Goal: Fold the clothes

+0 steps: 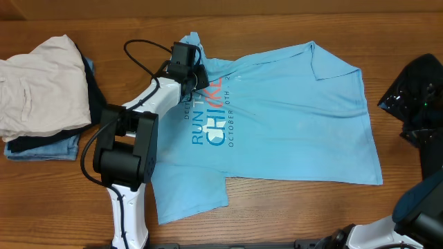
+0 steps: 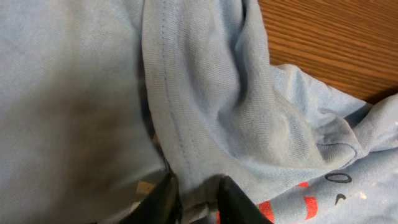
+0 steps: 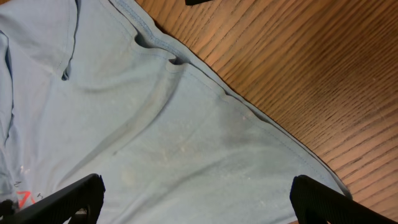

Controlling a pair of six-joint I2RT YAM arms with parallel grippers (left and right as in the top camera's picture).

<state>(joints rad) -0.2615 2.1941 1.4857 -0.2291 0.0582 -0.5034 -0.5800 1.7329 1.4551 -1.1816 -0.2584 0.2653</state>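
left gripper (image 2: 200, 204) is pinching a bunched edge of the t-shirt (image 1: 291, 117), lying partly spread on the table (image 1: 277, 21); right gripper (image 3: 198, 202) is hovering above it, spread. spreading out appears still underway: next, carry the edge outward.

Overhead view: bright, even, diffuse light from above, sharp throughout; the brown wood-grain table (image 1: 277, 21) carries only a soft shadow beside the white-and-black left arm (image 1: 131, 138), and the sky-blue cotton T-shirt (image 1: 291, 117) reads matte. Left wrist view: dimmer and very close, fabric at left soft-focused under a grey shadow patch, stitched hem mid-frame sharp, dark fingers (image 2: 163, 199) at the bottom edge blurred. Right wrist view: evenly lit, wood grain and creases crisp, black fingers (image 3: 62, 199) at the lower corners underexposed.
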